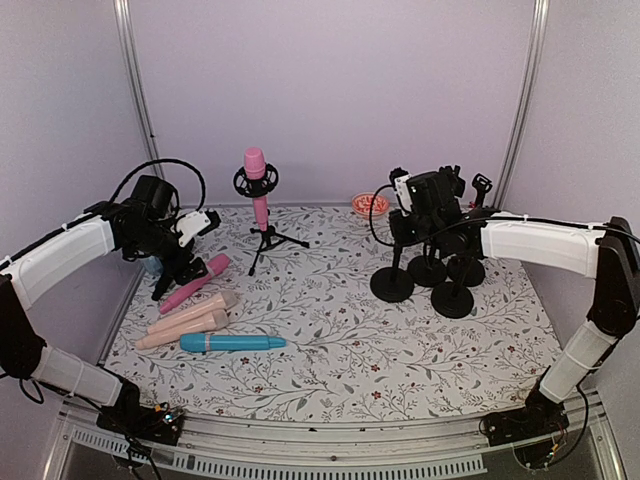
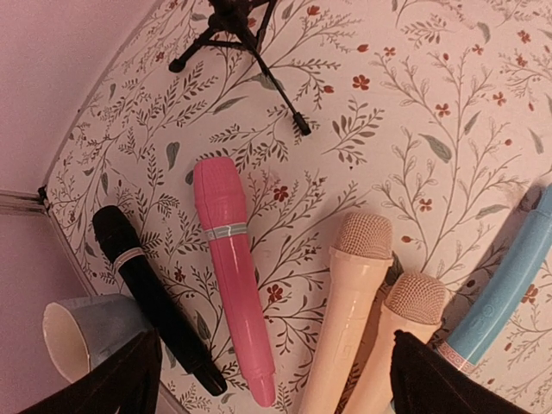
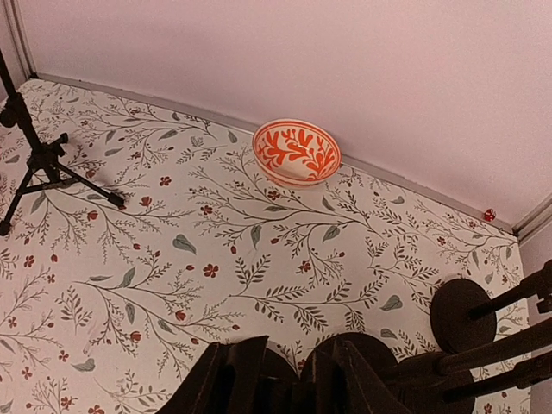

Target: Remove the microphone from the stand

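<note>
The pink microphone [image 1: 257,190] stands upright in the ring clip of a small tripod stand [image 1: 268,238] toward the back of the flowered mat [image 1: 340,330], left of centre and well apart from both arms. It looks like a light, stiff plastic thing with a smooth round barrel, so I would expect it to slide a little under hard fingers. The handle just below the clip seems the surest place to take it, then straight up. The tripod looks flimsy and may tip or come along if nobody steadies it. The left gripper [image 2: 272,366] hangs with its fingers spread wide over the loose microphones [image 2: 233,267] lying at the left edge, holding nothing. The right gripper [image 3: 285,379] hangs well above the mat among the black round-footed stands [image 1: 430,275], fingers drawn narrow. Something dark lies between them, but I cannot tell whether they have hold of it.
</note>
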